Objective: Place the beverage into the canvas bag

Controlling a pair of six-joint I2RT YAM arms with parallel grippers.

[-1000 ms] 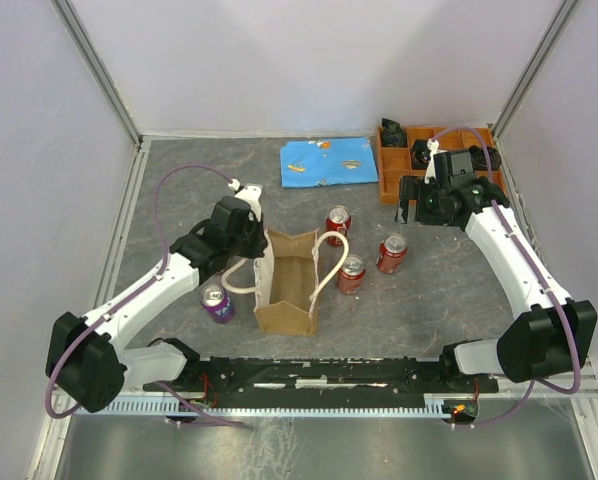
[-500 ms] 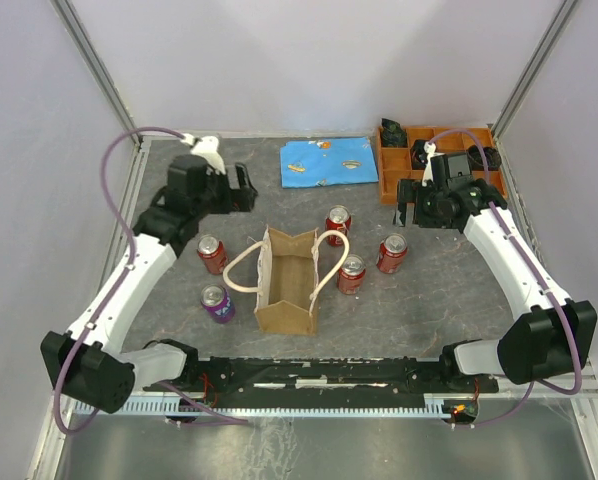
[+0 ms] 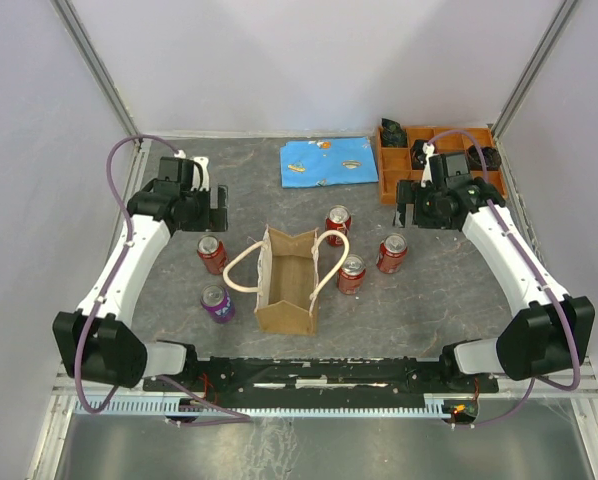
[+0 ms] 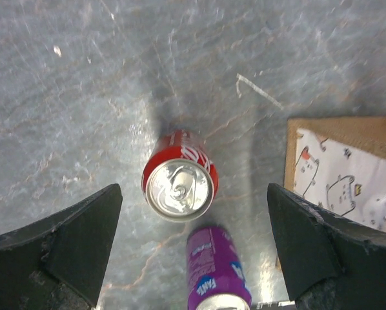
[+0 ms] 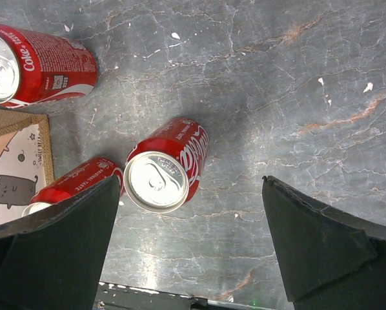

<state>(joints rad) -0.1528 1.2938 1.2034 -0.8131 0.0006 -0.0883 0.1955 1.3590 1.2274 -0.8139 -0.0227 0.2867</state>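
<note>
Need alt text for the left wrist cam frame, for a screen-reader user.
A red can stands upright on a grey marbled table, seen from above and framed by the left gripper, which is open wide. A purple can stands just below it in the picture, and a corner of the canvas bag, cream with cat drawings, shows at the right edge.

- Four red Coke cans (image 3: 211, 255) (image 3: 338, 220) (image 3: 351, 273) (image 3: 392, 253): one left of the bag, three to its right.
- One purple Fanta can (image 3: 217, 303).
- Five drink cans altogether.
- One canvas bag (image 3: 287, 285), with two cream looped handles (image 3: 237, 272) (image 3: 331, 262).
- One blue cloth (image 3: 328, 161).
- One orange compartment tray (image 3: 387, 172); dark small parts inside, too small to count.
- Two robot arms (image 3: 129, 262) (image 3: 514, 258).
</note>
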